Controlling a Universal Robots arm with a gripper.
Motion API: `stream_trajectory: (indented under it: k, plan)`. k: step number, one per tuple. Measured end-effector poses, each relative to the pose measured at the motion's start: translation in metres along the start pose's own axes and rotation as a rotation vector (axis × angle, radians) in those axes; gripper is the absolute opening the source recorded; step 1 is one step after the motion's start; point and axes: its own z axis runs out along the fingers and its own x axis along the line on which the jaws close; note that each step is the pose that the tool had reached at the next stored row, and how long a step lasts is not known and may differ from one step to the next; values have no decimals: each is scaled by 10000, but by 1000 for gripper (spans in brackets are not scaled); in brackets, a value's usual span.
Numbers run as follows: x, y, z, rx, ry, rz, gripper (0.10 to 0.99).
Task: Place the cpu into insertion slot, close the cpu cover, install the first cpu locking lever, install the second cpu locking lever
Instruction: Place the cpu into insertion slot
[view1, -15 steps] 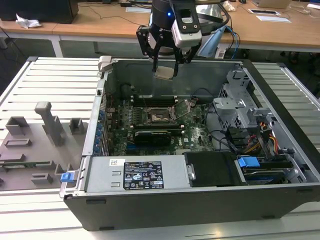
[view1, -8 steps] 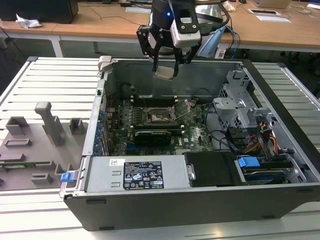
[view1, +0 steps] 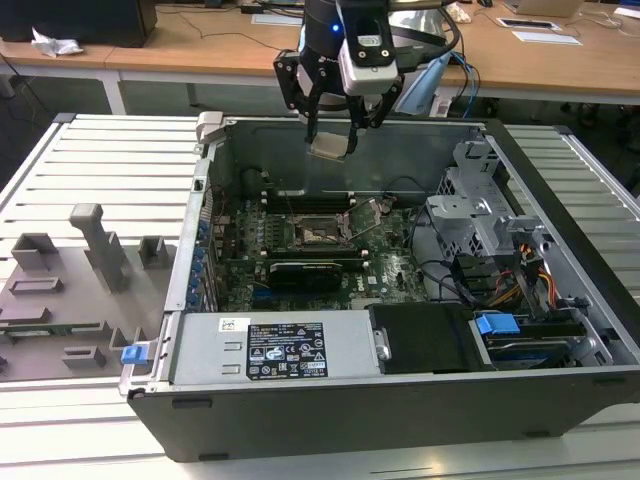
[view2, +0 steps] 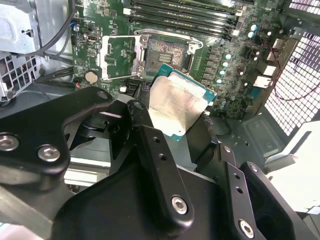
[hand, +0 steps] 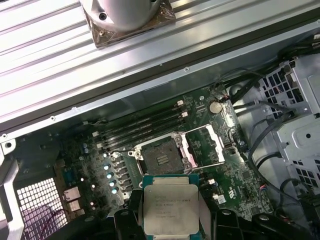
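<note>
My gripper hangs over the back of the open computer case, shut on the cpu, a flat silvery chip held tilted between the black fingers. In both wrist views the cpu hovers well above the green motherboard, beside the insertion slot. The slot's dark centre lies bare. The cpu cover, a silvery frame plate, lies flipped open to one side of the slot.
Long memory slots run along one side of the socket. A black card lies in front of it. A power supply fills the case's near side; a drive cage and cables sit on the exterior view's right. A grey fixture tray lies outside.
</note>
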Motion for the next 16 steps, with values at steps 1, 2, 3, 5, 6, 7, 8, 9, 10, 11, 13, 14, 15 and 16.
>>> stream_trajectory:
  k: [1,2,3,5,6,7,8,9,10,11,13,14,15,16]
  plan:
    - [0,0,0,-1,-3,25,533]
    - [0,0,0,-1,-6,60,533]
    - [0,0,0,-2,-8,92,533]
    - [0,0,0,-3,-13,149,533]
    - [0,0,0,-4,-16,175,533]
    - [0,0,0,-5,-21,221,533]
    - [0,0,1,-5,-23,254,533]
    - [0,0,1,-6,-25,280,533]
    - [0,0,1,-6,-29,326,533]
    - [0,0,1,-7,-33,372,533]
    - [0,0,1,-9,-39,427,533]
    - [0,0,1,-10,-41,457,533]
    - [0,0,1,-10,-43,482,533]
    - [0,0,1,-10,-47,516,533]
